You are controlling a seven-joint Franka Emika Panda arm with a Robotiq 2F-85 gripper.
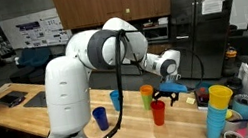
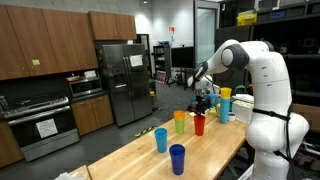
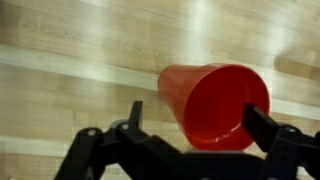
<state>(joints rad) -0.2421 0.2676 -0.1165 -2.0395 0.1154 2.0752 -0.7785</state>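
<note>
Across the wooden table [image 1: 30,113], reading from the left in an exterior view, I see a dark blue cup [image 1: 100,118], a light blue cup [image 1: 116,100], and a green cup [image 1: 146,99] with what looks like an orange one nested in it. Next comes the red cup [image 1: 159,112], upright on the wood near the middle of the table's width. The gripper [image 1: 171,91] hangs just above it and slightly to its right. A yellow cup [image 1: 220,94] tops a blue stack further right, well apart from the arm.

From the wrist view, the red cup [image 3: 220,105] lies open-mouthed beneath me. The left finger [image 3: 135,118] is off its side wall and the right finger [image 3: 262,125] is over its mouth. The fingers are spread wide apart, touching nothing and holding nothing.

I judge the step in hand to be a hover over the red cup with the jaws free. Any grasp from this pose would call for centring first, since the cup sits towards the right finger. After that, it would need a straight descent until both pads flank the wall below the rim. A skewed approach could tip so light a cup.
</note>
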